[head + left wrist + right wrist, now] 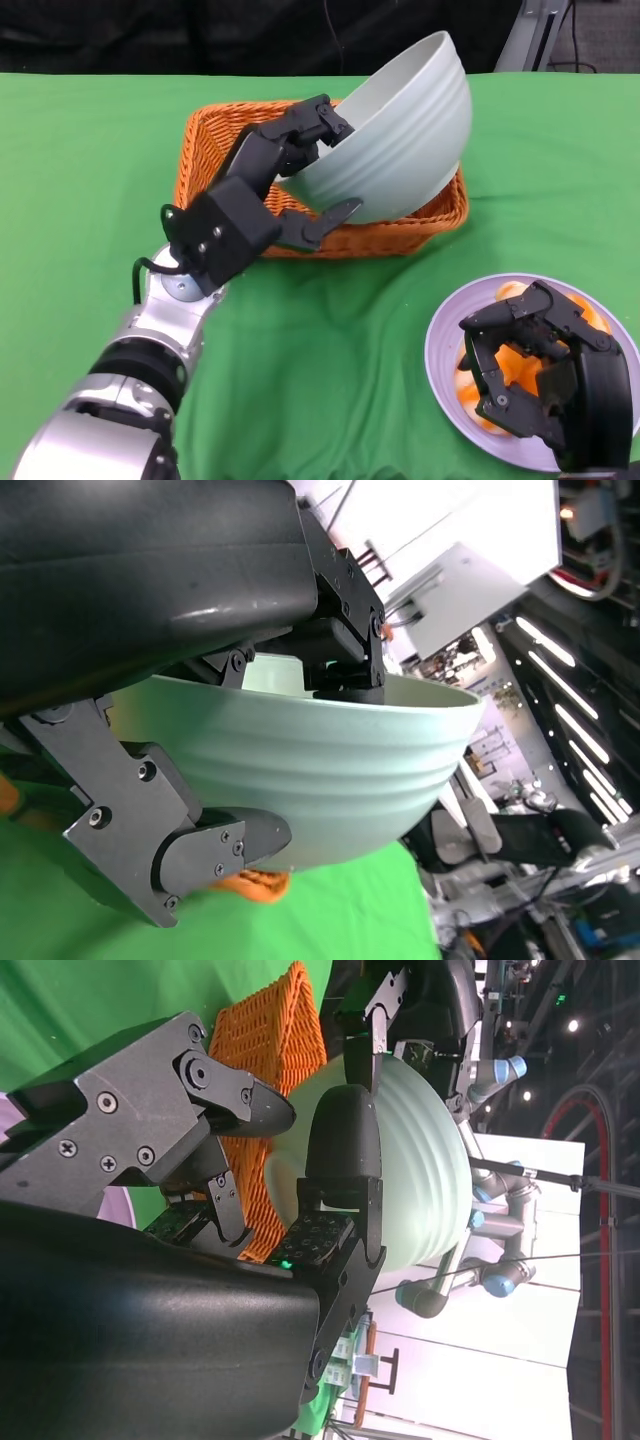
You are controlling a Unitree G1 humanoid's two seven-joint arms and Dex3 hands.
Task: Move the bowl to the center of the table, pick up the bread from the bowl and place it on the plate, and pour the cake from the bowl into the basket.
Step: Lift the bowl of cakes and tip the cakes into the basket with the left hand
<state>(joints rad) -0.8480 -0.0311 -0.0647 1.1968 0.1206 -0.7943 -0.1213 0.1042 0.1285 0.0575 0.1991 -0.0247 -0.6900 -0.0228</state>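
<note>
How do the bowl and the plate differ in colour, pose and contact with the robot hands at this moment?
The bowl is pale green; the plate is lilac. The bowl is tipped steeply above the wicker basket; the plate lies flat on the green table. The left robot hand grips the bowl's rim; the right robot hand hovers over the plate, holding nothing.

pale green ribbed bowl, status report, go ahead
Left hand grips pale green ribbed bowl, tipped over orange wicker basket. Right hand nearly closed over lilac plate. Nothing in the way.

A smooth, ribbed pale-green ceramic-looking bowl (pixel 400 140), a woven orange wicker basket (pixel 215 135), and matt green cloth on the counter (pixel 330 330).
</note>
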